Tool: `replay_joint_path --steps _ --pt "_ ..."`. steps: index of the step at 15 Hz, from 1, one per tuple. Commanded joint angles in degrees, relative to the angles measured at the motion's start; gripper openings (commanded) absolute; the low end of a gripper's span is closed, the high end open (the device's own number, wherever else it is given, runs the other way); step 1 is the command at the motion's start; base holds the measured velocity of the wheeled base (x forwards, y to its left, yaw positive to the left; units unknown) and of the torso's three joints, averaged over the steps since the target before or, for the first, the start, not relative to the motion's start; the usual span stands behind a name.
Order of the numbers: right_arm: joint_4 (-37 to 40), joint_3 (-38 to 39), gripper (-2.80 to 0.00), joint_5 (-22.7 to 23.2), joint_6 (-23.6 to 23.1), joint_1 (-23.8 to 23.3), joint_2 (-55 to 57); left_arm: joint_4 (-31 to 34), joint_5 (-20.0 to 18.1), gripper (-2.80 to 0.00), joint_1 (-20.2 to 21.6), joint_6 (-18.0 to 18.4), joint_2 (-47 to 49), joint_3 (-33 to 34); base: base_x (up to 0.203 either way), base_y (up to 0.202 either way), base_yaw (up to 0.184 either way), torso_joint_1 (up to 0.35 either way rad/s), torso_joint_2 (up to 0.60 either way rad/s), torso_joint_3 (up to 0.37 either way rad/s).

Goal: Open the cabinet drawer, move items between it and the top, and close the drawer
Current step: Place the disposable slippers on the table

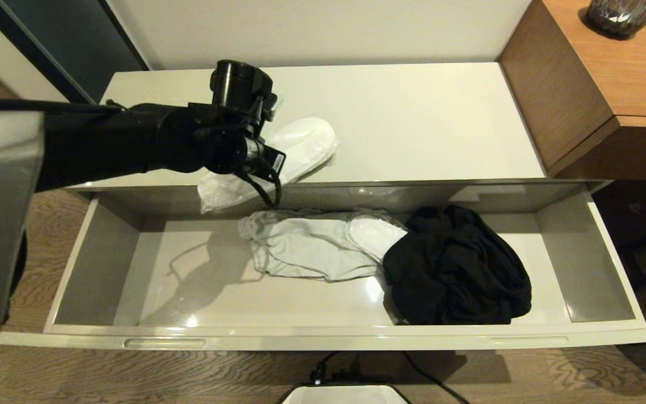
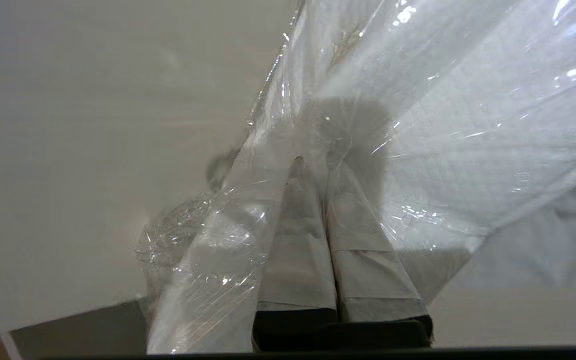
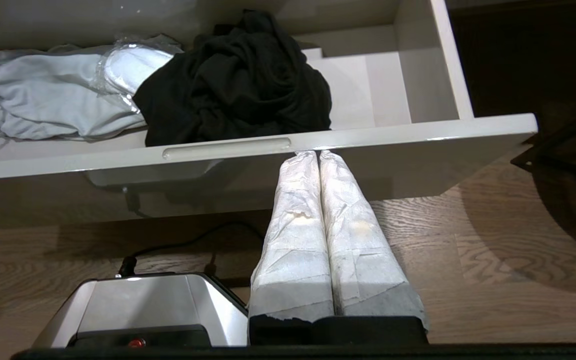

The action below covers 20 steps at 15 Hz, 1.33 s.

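Pinching wrapped slippers in left tool, over cabinet top

Head looks down; right wrist shares drawer

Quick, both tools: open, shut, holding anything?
Left tool: shut on the wrapped slippers, over the top.
Right tool: shut, empty, parked below the drawer front.
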Motion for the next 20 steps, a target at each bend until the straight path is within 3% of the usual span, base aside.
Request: replay_joint_path --steps 1,2,4,6,19,20 --pt "-0.03 0.0 -2.8 -0.05 0.04 0.02 0.09 -3.8 1.85 -2.8 1.79 0.06 4.75 0.09 0.0 0.0 0.0 0.0 0.0 0.0" --pt "-0.03 0.0 -2.8 -0.05 0.04 0.02 0.09 -5.48 3.3 -2.8 2.0 0.8 5.43 0.09 0.0 0.0 0.0 0.0 0.0 0.0" --pt "-0.03 0.0 -2.8 -0.05 0.04 0.02 0.09 -17.27 8.65 -2.8 2.42 4.54 9.55 0.09 0.0 0.0 0.0 0.0 0.0 0.0" --pt "-0.03 0.0 -2.8 -0.05 0.04 0.02 0.09 -22.34 12.05 -2.8 2.75 8.35 11.17 0.01 0.0 0.0 0.0 0.0 0.0 0.0" --pt "-0.05 0.0 -2.8 -0.05 -0.04 0.02 0.09 -21.43 13.52 -2.8 2.67 9.62 10.26 0.01 0.0 0.0 0.0 0.0 0.0 0.0" --pt "-0.03 0.0 -2.8 -0.05 -0.05 0.02 0.09 -21.55 13.54 -1.79 2.67 9.91 10.29 0.01 0.0 0.0 0.0 0.0 0.0 0.0"
